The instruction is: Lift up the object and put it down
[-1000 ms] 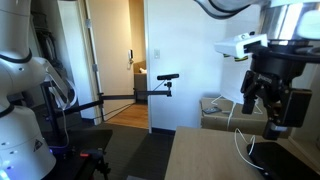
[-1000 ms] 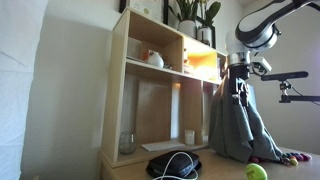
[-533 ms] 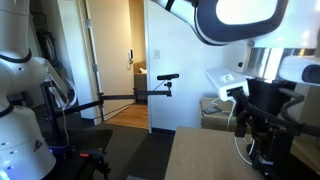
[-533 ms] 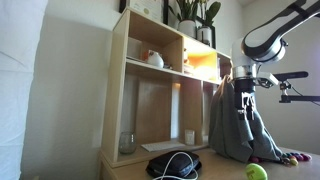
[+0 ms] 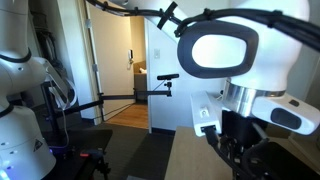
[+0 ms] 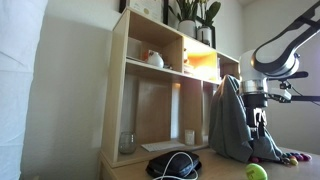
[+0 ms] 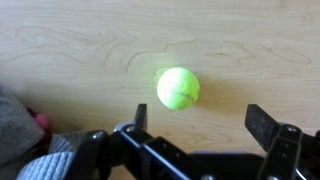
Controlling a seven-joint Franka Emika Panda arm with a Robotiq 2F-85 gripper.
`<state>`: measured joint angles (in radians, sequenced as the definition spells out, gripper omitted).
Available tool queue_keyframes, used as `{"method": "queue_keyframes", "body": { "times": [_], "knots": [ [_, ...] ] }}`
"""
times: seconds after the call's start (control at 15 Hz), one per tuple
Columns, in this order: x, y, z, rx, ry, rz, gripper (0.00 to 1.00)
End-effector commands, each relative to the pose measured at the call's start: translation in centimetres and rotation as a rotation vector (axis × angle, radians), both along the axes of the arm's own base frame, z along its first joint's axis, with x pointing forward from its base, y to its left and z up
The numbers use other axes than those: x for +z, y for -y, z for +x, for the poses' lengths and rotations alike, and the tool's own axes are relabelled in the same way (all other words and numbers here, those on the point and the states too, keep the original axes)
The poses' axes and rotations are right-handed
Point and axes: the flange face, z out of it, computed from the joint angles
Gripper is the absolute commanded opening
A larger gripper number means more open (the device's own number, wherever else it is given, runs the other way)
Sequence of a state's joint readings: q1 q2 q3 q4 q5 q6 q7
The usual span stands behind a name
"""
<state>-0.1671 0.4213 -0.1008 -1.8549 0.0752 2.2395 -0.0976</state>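
Wrist view, left to right: the grey cloth (image 7: 22, 135) is bunched in the 8 o'clock corner, near the left finger (image 7: 140, 115) and apart from the ball. Next, the tennis ball (image 7: 178, 87) sits on bare wooden table (image 7: 80, 40), a little right of frame centre. Your gripper (image 7: 196, 112) has its jaws spread wide with nothing between them.

The key relation is that the ball lies at about 11 o'clock from the midpoint between the tips. It is ahead of the jaw line and biased toward the left finger, with a wide gap to the right finger (image 7: 262, 120). The ball is round, so it has no long axis and you need no wrist rotation.

My read: shift toward 11 until the ball is centred, then descend. In an exterior view the ball (image 6: 256, 171) is at the bottom right, with the gripper above it and well apart.

Risk: the left finger could catch the cloth as you shift.
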Motion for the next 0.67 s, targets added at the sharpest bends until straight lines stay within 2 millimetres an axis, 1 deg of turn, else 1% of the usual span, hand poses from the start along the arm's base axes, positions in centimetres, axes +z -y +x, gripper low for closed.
{"method": "queue_keyframes", "body": {
  "times": [0.0,0.33,0.4,0.47,0.6],
  "knots": [
    [-0.3,-0.1,-2.2,0.016,0.014,-0.003,1.0],
    [-1.6,0.0,-3.6,0.013,0.014,-0.001,1.0],
    [-1.8,0.0,-3.7,0.008,0.016,0.001,1.0],
    [-2.4,0.0,-2.5,-0.011,-0.01,0.001,1.0],
    [-2.6,0.0,-2.8,-0.012,-0.012,0.002,1.0]
  ]
}}
